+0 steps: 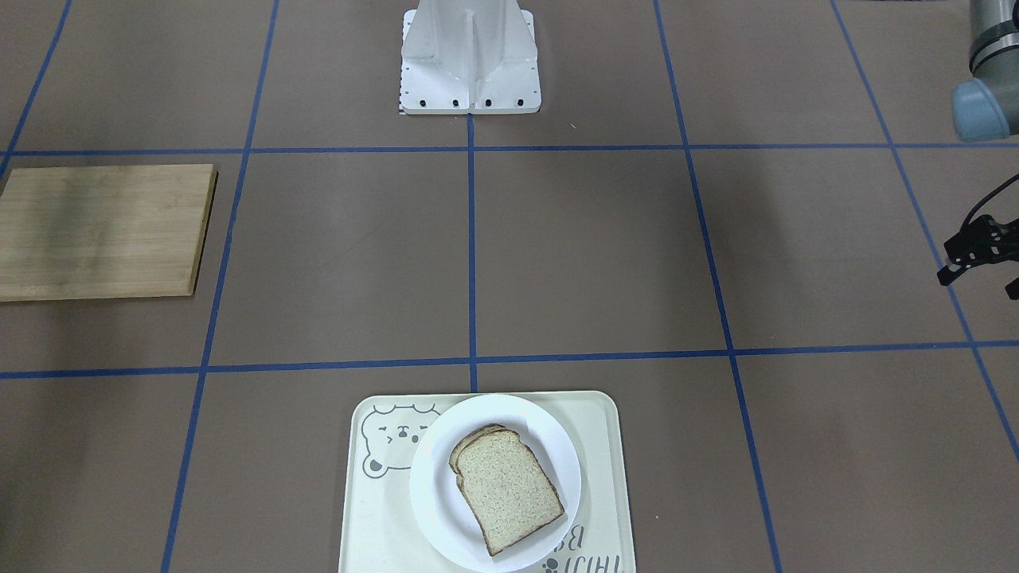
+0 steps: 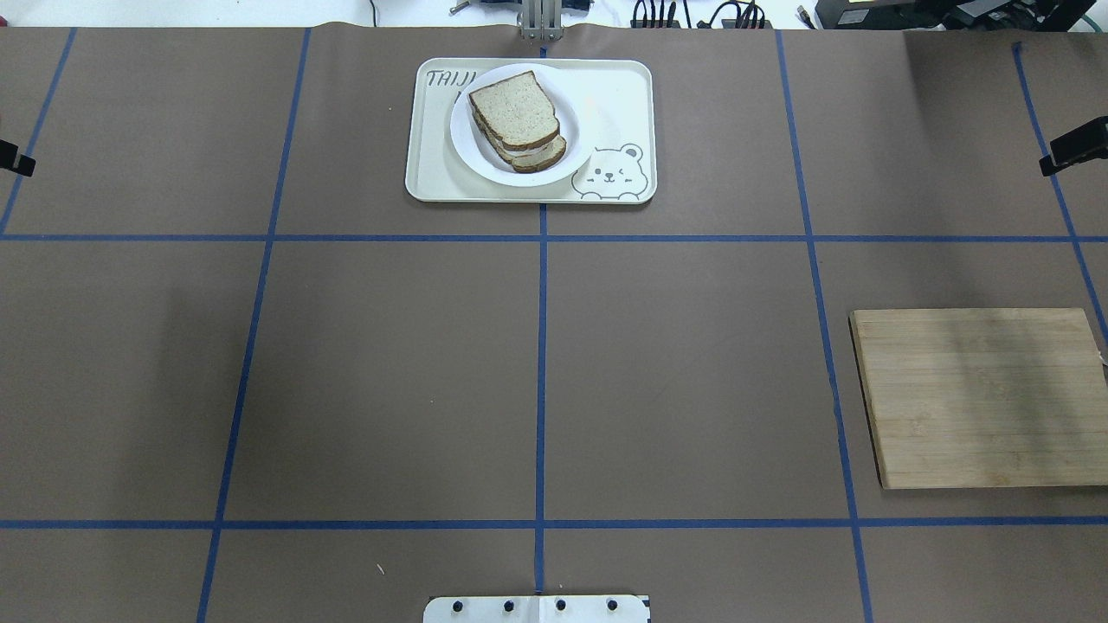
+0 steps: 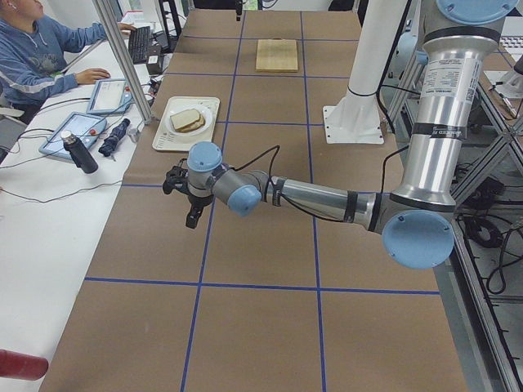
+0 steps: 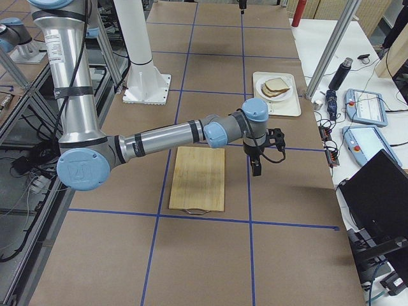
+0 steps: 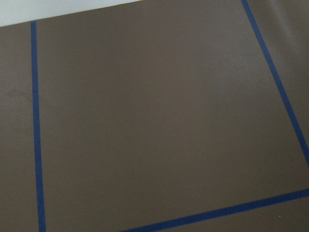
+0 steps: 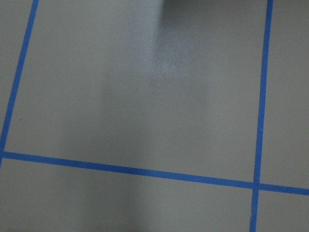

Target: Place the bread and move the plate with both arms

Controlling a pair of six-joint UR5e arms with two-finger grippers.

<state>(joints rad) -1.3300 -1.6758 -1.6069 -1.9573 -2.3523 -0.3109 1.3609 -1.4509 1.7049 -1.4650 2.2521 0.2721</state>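
On the plate (image 1: 549,442), bread (image 1: 509,489) lies far from the left gripper (image 1: 978,267)

Soft, even light (wrist views hazy)

The counter (image 2: 389,389) was covered in brown paper, marked into large squares by blue tape lines (image 2: 541,346). A cream tray (image 2: 619,104) lay at its far middle, a wooden board (image 2: 982,398) toward the robot's right, and a white base plate (image 2: 537,608) at the near edge.
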